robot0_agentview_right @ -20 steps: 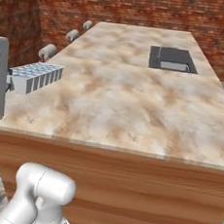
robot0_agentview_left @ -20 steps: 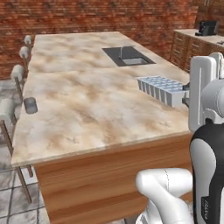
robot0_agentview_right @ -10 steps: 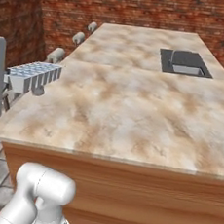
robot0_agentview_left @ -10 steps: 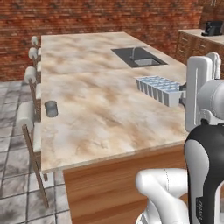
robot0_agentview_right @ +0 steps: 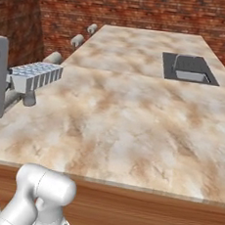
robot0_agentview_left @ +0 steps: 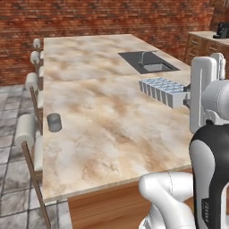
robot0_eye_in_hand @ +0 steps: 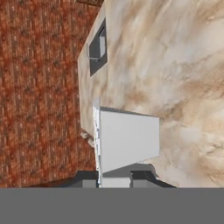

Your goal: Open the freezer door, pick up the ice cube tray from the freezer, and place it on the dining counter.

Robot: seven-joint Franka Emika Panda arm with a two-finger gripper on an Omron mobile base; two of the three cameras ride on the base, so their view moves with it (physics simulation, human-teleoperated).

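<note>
Item 1: small rectangular ice cube tray, white to pale blue, with a grid of little square cells. It is carried level in the air above the worktop, one short end gripped, the rest reaching out over the stone. From the right base view the tray shows at the left edge; from the hand view its plain grey short end faces the camera.

Item 2: pincer of the white arm, closed down tight on the near end of the tray. The dark fingertips sit above and below the tray's near end.

Item 3: large island worktop, beige marbled stone on a wooden base. An inset steel sink with a tap lies toward the far end.

Item 4: small grey cup, upright on the worktop near its left edge, well apart from the tray.

Item 5: row of pale round-backed stools along the left side of the island.

Item 6: red brick wall behind.
</note>
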